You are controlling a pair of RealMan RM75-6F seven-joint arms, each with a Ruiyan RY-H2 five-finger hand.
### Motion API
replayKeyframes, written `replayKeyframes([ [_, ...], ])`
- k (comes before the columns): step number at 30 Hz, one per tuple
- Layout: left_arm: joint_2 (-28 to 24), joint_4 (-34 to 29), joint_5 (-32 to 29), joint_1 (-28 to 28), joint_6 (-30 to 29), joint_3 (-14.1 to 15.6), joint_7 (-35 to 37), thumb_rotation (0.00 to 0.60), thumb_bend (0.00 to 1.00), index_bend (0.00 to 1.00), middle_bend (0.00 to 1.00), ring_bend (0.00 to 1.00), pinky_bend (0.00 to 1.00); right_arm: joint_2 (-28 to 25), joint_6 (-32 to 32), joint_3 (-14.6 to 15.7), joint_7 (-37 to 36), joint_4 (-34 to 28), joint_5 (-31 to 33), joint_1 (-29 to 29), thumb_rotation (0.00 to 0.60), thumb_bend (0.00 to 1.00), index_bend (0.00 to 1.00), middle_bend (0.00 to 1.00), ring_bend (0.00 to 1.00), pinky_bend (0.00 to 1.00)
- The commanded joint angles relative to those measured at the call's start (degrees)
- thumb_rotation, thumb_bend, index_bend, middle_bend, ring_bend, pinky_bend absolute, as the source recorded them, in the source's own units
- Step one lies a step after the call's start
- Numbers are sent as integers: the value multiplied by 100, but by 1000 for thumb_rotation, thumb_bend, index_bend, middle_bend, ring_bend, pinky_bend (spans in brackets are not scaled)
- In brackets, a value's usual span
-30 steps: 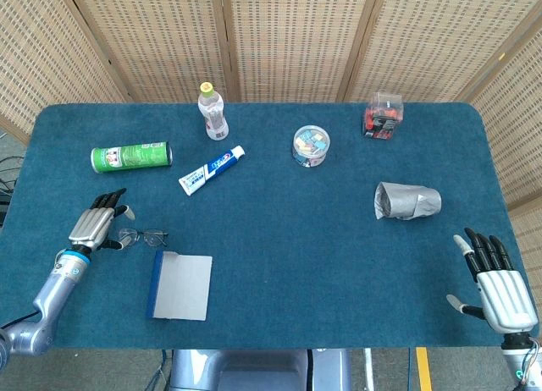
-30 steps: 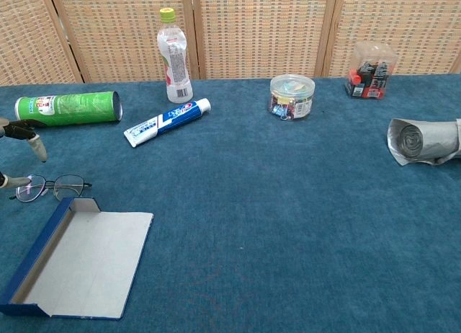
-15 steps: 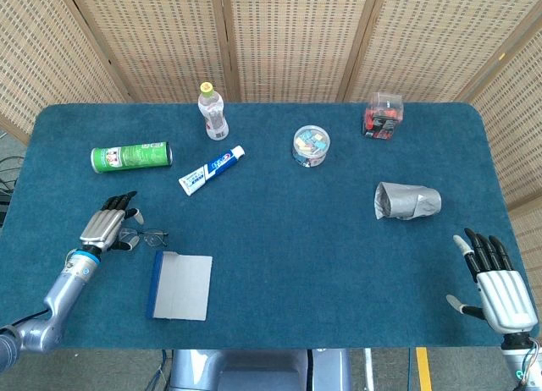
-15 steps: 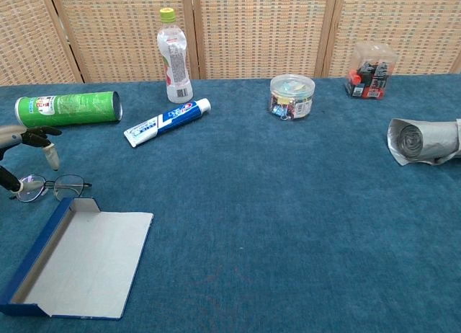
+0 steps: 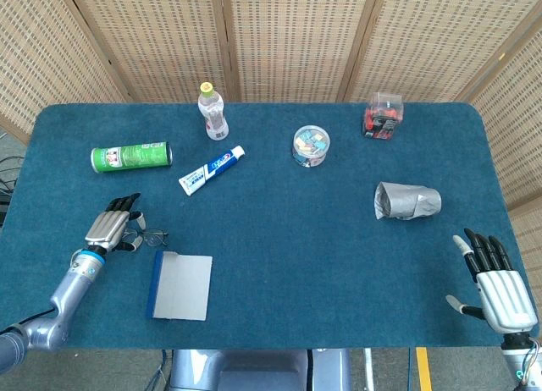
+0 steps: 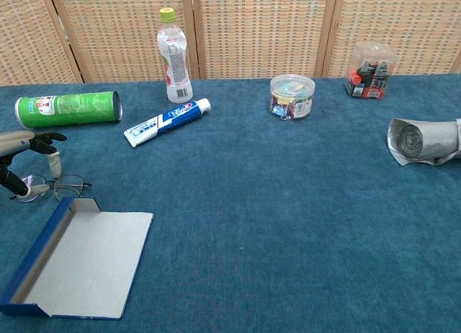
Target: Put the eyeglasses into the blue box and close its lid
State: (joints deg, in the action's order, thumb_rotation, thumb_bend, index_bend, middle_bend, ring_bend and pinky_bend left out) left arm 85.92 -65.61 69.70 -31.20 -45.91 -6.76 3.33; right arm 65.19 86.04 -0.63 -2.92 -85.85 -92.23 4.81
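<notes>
Eyeglasses (image 6: 52,187) lie on the blue table (image 5: 279,239), just beyond the open blue box (image 6: 75,264). Left hand (image 5: 112,228) hovers over their outer lens, fingers spread and holding nothing. Right hand (image 5: 493,283) rests apart, fingers splayed, empty.

Left hand (image 5: 112,229) over eyeglasses (image 5: 149,237), blue box (image 5: 179,286) open beside; right hand (image 5: 495,288) spread
</notes>
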Motion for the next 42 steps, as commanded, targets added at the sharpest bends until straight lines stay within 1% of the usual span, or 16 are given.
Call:
replayKeyframes([
  [1,34,33,-18,-11,6,2,-14,600,404,488,0,0,0,-1,0,1,-4,-2,0,-1,600,0,0,0,0,0],
  [5,77,85,-33,-17,-6,10,-43,600,430,509,0,0,0,-1,-5,1,-5,-1,1,2,600,0,0,0,0,0],
  [17,109,104,-66,-31,-55,17,-133,600,443,558,0,0,0,-4,-12,3,-13,-7,7,4,600,0,0,0,0,0],
  [20,67,66,-48,-18,-125,5,-136,600,448,558,0,0,0,-7,-15,3,-16,-9,9,5,600,0,0,0,0,0],
  [25,-89,-59,0,32,-428,-55,-266,600,456,558,0,0,0,-12,-24,3,-17,-18,12,9,600,0,0,0,0,0],
  [29,-258,-272,77,69,-639,-100,-283,600,457,558,0,0,0,-12,-24,2,-8,-22,14,9,600,0,0,0,0,0],
  [34,-645,-827,429,149,-1096,-107,-287,600,458,558,0,0,0,-9,-23,1,11,-28,19,7,600,0,0,0,0,0],
  [38,-928,-1310,775,152,-1327,-15,-496,600,458,559,0,0,0,-10,-23,-1,16,-37,25,6,600,0,0,0,0,0],
  [42,-1127,-1706,1247,128,-1546,158,-880,600,458,572,0,0,0,-11,-25,-1,16,-40,29,5,600,0,0,0,0,0],
])
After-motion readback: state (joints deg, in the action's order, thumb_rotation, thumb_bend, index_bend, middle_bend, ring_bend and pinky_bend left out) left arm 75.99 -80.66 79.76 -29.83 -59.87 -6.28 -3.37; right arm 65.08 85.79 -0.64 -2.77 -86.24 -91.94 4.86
